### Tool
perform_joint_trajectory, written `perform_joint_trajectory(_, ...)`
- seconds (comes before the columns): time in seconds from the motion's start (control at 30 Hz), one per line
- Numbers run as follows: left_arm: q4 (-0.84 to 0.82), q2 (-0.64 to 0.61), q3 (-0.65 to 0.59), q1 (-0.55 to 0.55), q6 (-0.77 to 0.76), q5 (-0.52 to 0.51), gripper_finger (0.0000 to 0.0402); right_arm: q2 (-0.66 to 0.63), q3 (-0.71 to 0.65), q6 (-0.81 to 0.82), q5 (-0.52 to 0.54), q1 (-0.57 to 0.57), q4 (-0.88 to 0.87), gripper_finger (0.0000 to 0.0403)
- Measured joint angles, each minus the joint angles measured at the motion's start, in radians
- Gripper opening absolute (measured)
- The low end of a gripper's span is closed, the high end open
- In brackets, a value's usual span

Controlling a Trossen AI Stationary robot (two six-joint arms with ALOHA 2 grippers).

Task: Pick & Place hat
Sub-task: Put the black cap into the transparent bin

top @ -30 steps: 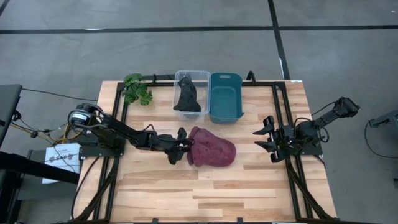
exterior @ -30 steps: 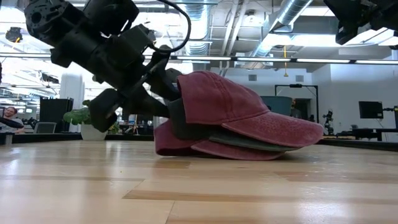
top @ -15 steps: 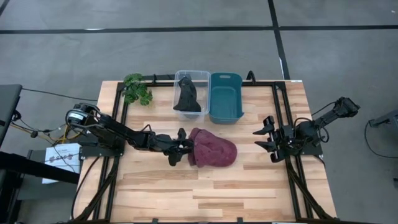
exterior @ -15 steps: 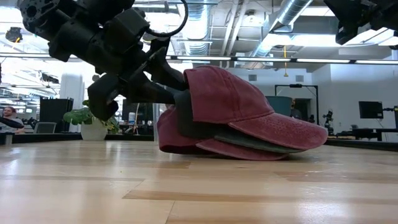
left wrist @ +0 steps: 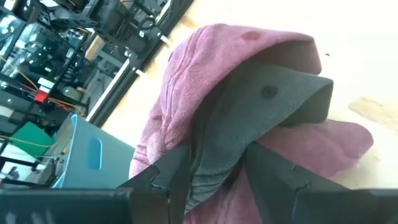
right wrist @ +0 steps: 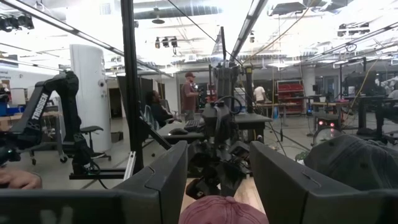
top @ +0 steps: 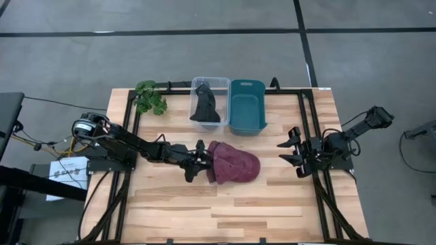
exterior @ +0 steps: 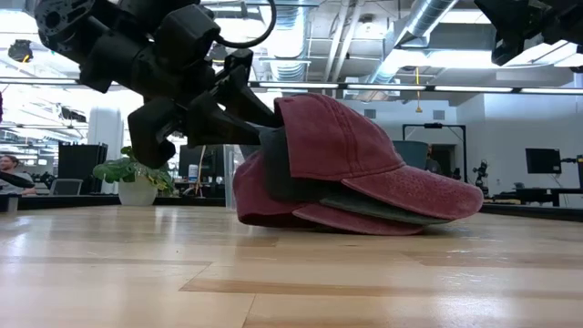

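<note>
while i watch from the console, going left to right: the plant (top: 150, 96) sits at the table's (top: 272, 204) far left corner, unchanged. my left gripper (top: 198, 160) is low over the middle of the table, fingers (left wrist: 175, 168) part open around the back edge of the dark grey hat between the red ones. compared with a second ago the arm has pushed a bit further toward the right, and in the low view the cap stack has slid that way with it; the top hat is tilted up at the rear, its brim resting on the grey one, and the bottom hat (exterior: 273, 196) lies flat on the wood. the clear bin (top: 210, 100) with a dark hat (top: 205, 105) inside and the teal bin (top: 246, 106) beside it are at the far edge, same as before. right gripper (top: 294, 152) hovers near the right rail, well apart from the hats, fingers spread, holding nothing, no visible move.
</note>
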Motion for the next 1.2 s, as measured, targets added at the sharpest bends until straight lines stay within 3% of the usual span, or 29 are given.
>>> perform_joint_trajectory(0.67, 0.029, 0.007, 0.001, 0.045, -0.080, 0.061, 0.0142, 0.000, 0.000, 0.000, 0.000, 0.000, 0.000, 0.0162)
perform_joint_trajectory(0.8, 0.049, 0.007, 0.001, 0.045, -0.098, 0.061, 0.0106, 0.000, 0.000, 0.000, 0.000, 0.000, 0.000, 0.0162)
perform_joint_trajectory(1.0, 0.053, 0.007, 0.001, 0.045, -0.099, 0.061, 0.0015, 0.000, 0.000, 0.000, 0.000, 0.000, 0.000, 0.0161)
perform_joint_trajectory(1.2, 0.088, 0.007, 0.001, 0.034, -0.098, 0.060, 0.0010, 0.000, 0.000, 0.000, 0.000, 0.000, 0.000, 0.0160)
